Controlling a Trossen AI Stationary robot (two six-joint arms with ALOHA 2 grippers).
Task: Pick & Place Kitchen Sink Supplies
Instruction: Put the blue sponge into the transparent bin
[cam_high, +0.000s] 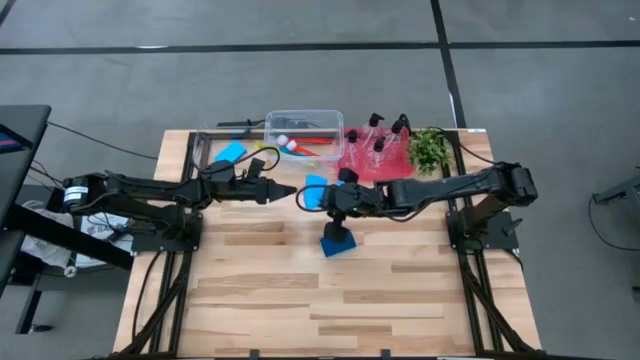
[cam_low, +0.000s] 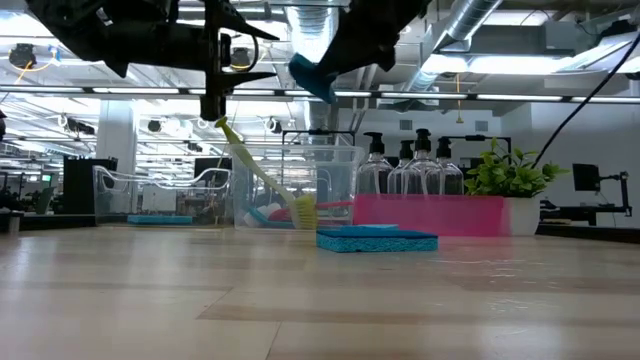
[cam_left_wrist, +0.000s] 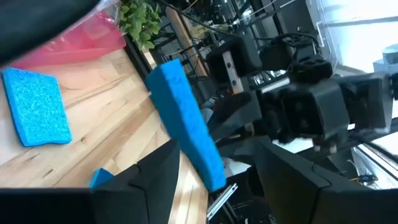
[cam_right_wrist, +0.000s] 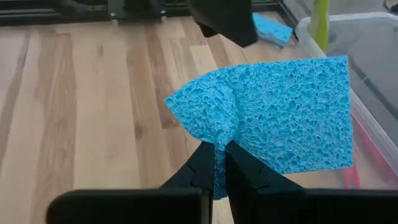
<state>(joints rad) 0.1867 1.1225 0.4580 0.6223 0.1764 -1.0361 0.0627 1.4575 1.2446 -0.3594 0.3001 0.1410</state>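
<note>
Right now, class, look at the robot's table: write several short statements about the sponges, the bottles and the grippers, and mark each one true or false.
1. The right gripper pinches a blue sponge. True.
2. The left gripper is shut on a bottle. False: it is open and holds nothing.
3. Another sponge lies flat on the table. True.
4. The pump bottles stand inside the clear tub. False: they stand on the red tray.

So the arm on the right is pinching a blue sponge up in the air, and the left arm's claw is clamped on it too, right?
Not quite. The right gripper does pinch the blue sponge aloft, but the left gripper is open, not clamped on it, as the left wrist view shows.
</note>
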